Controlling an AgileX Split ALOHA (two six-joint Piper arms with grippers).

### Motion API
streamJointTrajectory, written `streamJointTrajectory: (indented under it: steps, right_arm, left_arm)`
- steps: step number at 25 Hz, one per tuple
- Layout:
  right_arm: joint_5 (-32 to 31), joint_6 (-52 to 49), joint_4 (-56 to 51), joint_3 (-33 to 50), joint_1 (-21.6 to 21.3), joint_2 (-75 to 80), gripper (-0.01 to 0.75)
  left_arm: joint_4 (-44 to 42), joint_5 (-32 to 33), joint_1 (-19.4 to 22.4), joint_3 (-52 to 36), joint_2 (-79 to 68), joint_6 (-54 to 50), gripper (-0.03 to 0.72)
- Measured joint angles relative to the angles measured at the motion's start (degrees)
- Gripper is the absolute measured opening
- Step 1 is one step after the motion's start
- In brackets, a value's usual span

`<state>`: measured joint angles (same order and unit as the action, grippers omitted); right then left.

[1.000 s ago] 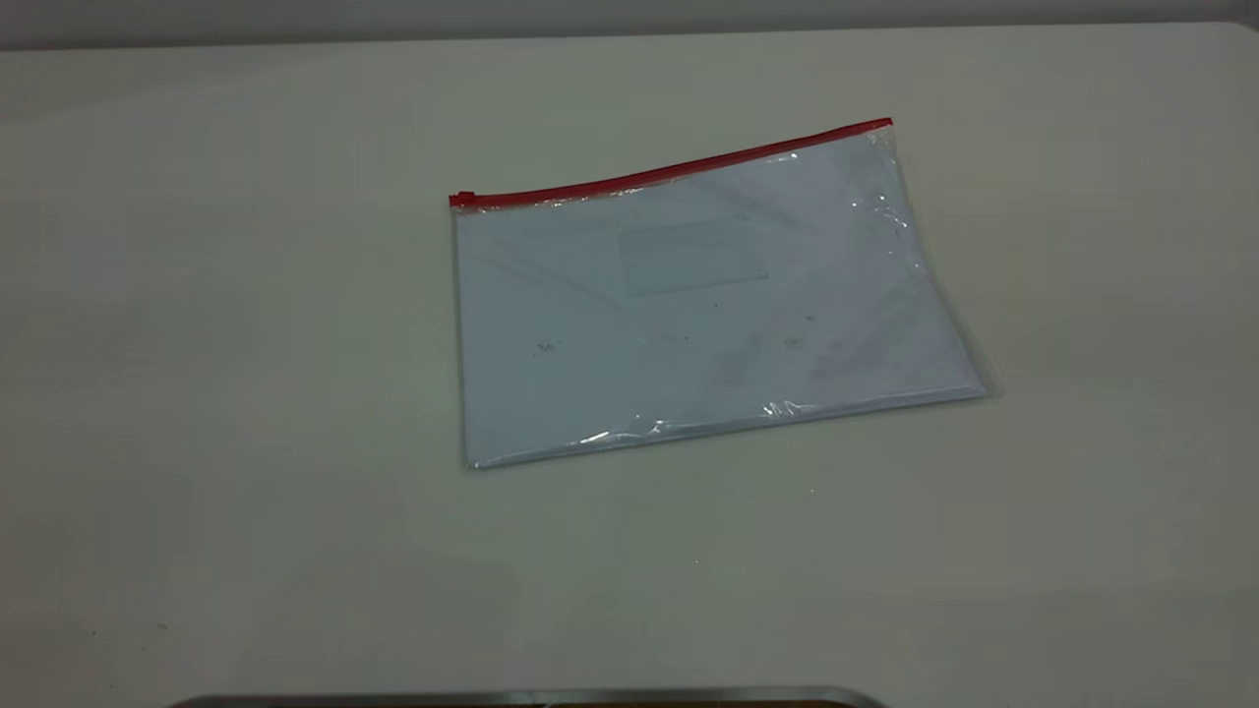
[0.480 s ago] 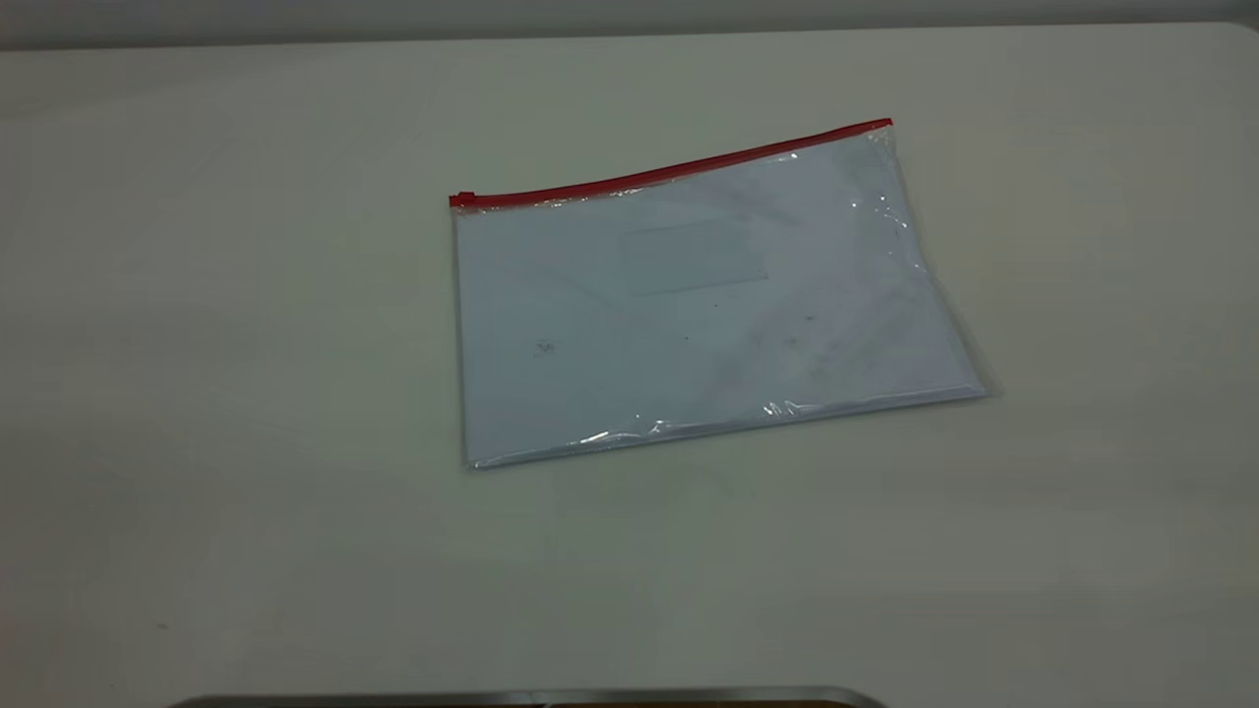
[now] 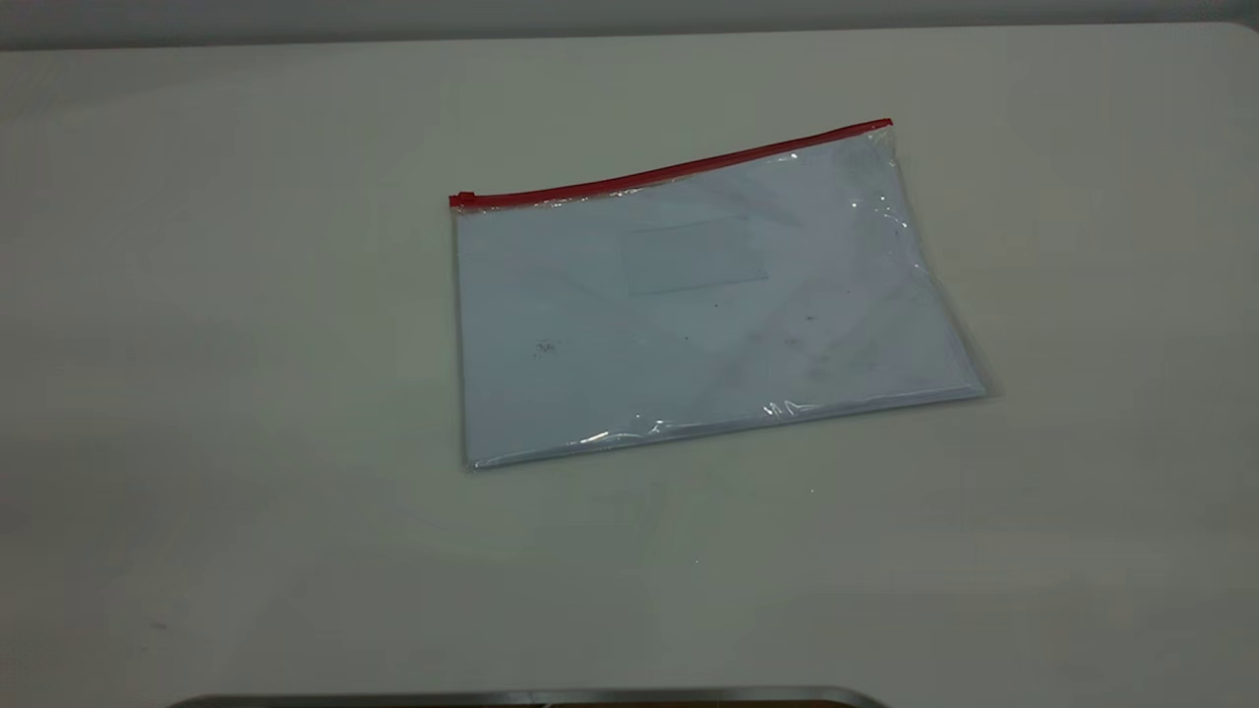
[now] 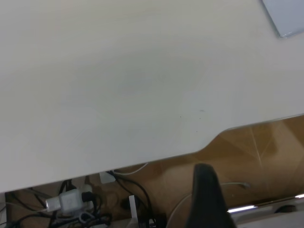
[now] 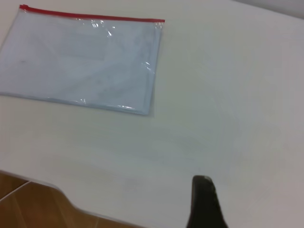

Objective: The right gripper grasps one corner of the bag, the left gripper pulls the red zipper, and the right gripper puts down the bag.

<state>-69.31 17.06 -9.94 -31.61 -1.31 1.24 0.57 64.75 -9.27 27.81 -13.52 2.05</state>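
Observation:
The bag (image 3: 698, 305), a clear pouch with white paper inside, lies flat on the white table (image 3: 246, 393), right of centre. The red zipper (image 3: 679, 172) runs along its far long edge, with the slider tab (image 3: 462, 200) at the left end. Neither arm shows in the exterior view. In the right wrist view the bag (image 5: 80, 61) and its red zipper (image 5: 90, 18) lie well away from my right gripper (image 5: 204, 202), which hangs over bare table. My left gripper (image 4: 204, 194) sits beyond the table's near edge; only a corner of the bag (image 4: 285, 16) shows there.
The table's near edge has a curved cut-out (image 4: 209, 142). Below it are a wooden floor and cables with a power strip (image 4: 71, 202). A grey metal rim (image 3: 531, 698) lines the bottom of the exterior view.

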Motion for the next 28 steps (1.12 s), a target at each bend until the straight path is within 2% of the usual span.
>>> streamJointTrajectory:
  steps: [6,23,25,28]
  right_arm:
    - [3.32,-0.97,0.07,3.81,0.0,0.0,0.528]
    - [3.91,-2.02,0.27,3.93,0.0,0.0,0.523]
    - [3.91,-2.02,0.27,3.93,0.0,0.0,0.523]
    - [3.91,-2.02,0.27,3.93,0.0,0.0,0.523]
  left_arm:
    - [0.0,0.0,0.0,0.0,0.0,-1.21,0.57]
    - [0.0,-0.07,0.0,0.0,0.0,-1.35,0.57]
    - [0.06,-0.07,1.21,0.0,0.0,-1.35,0.57]
    - [0.06,-0.15,6.11,0.0,1.04,-1.35,0.57]
